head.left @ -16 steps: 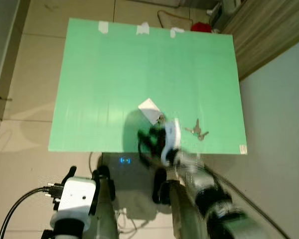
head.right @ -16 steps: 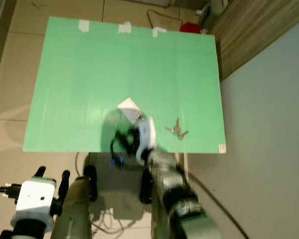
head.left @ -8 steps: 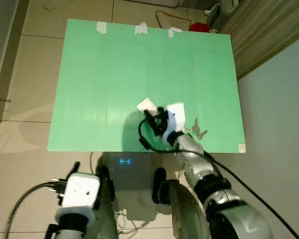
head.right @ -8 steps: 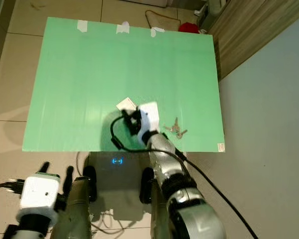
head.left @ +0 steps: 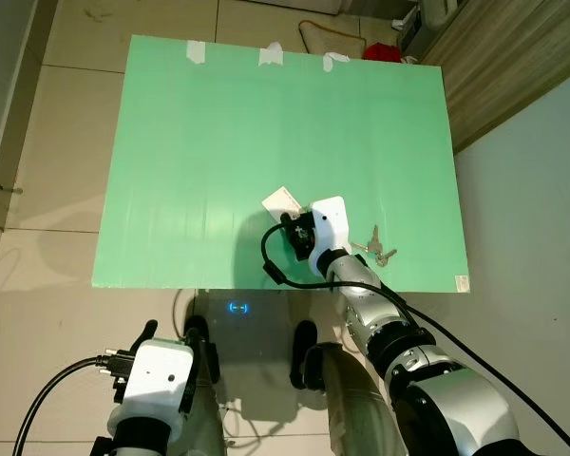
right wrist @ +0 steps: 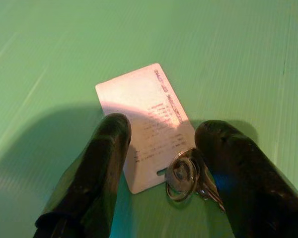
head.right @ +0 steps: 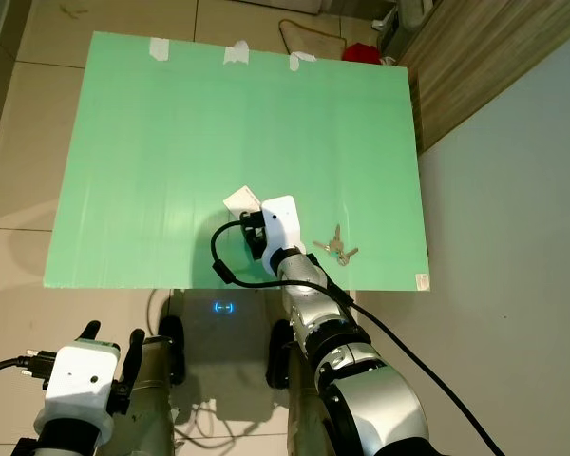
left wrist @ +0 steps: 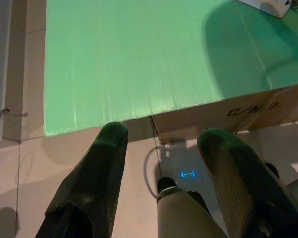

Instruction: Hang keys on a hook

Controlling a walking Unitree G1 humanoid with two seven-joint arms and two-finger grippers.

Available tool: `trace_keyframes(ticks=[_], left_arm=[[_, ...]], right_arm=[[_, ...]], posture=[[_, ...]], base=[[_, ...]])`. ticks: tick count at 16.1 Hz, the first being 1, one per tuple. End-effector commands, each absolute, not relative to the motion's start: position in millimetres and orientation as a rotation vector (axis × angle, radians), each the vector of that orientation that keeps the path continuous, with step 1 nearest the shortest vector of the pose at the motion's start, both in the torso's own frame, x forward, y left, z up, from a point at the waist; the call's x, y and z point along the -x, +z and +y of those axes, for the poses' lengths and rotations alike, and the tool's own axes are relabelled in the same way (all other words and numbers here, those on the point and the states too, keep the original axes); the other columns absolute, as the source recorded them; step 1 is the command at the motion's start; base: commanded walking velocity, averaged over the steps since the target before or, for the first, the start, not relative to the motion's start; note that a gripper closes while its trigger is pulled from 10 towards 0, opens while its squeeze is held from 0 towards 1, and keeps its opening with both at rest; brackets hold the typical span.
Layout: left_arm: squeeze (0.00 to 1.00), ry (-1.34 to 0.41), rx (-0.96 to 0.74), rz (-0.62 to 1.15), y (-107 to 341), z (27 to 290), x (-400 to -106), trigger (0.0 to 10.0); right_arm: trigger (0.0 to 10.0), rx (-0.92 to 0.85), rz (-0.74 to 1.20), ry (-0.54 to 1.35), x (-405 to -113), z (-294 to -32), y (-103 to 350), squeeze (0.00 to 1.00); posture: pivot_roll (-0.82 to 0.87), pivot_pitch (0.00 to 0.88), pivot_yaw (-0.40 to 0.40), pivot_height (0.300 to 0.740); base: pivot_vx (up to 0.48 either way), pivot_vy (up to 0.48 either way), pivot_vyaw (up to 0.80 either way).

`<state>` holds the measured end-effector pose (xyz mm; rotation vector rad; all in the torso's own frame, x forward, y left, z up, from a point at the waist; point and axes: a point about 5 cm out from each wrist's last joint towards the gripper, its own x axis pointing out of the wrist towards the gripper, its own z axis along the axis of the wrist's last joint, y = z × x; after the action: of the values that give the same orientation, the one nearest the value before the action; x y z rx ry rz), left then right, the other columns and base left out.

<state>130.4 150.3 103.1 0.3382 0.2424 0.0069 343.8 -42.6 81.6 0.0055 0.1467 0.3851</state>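
Green board (head.left: 218,142) lay across a cardboard box, and the right gripper (right wrist: 161,148) hovered spread wide over the white card (right wrist: 139,111) and its key ring (right wrist: 181,173), flat, light and slippery-looking, likely best pinched at that ring.

A white card (right wrist: 144,130) with a metal key ring (right wrist: 183,174) lies flat; loose silver keys (head.left: 376,249) lie apart.

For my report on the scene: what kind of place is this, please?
Probably a room in a home: beige tiled floor, a wood-panelled wall, and a green board laid on a cardboard box as a makeshift table.
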Motion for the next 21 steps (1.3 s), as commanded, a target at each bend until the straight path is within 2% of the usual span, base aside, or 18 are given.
trace_keyframes(ticks=[1, 5, 9, 10, 11, 21], left_arm=[[0.00, 0.002, -0.335, 0.285, 97.0, 150.1, -123.0, 10.0], [0.00, -0.003, -0.334, 0.278, 96.9, 148.7, -125.9, 10.0], [0.00, -0.012, -0.333, 0.272, 96.9, 147.8, -127.5, 10.0], [0.00, -0.013, -0.333, 0.270, 97.2, 147.7, -128.2, 10.0], [0.00, -0.012, -0.333, 0.270, 97.2, 147.8, -128.4, 10.0], [0.00, -0.009, -0.333, 0.270, 94.4, 148.6, -134.5, 10.0]], right_arm=[[10.0, -0.037, 0.213, 0.385, -334.1, -36.4, 66.9, 0.00], [10.0, 0.031, 0.272, 0.337, -327.1, -46.2, 50.6, 0.00], [10.0, 0.017, 0.296, 0.326, -326.0, -48.4, 47.2, 0.00], [7.2, -0.009, 0.310, 0.321, -326.4, -48.3, 46.9, 0.00], [0.0, -0.031, 0.318, 0.317, -326.5, -48.1, 46.8, 0.00], [0.0, -0.125, 0.334, 0.310, -328.3, -49.0, 48.1, 0.00]], posture=[[0.38, 0.507, -0.153, 0.740], [0.37, 0.492, -0.153, 0.740], [0.37, 0.489, -0.150, 0.740], [0.37, 0.491, -0.150, 0.740], [0.37, 0.491, -0.150, 0.740], [0.35, 0.499, -0.155, 0.740]], base=[[0.000, 0.000, 0.00], [0.000, 0.000, 0.00], [0.000, 0.000, 0.00], [0.000, 0.000, 0.00], [0.000, 0.000, 0.00], [0.000, 0.000, 0.00]])
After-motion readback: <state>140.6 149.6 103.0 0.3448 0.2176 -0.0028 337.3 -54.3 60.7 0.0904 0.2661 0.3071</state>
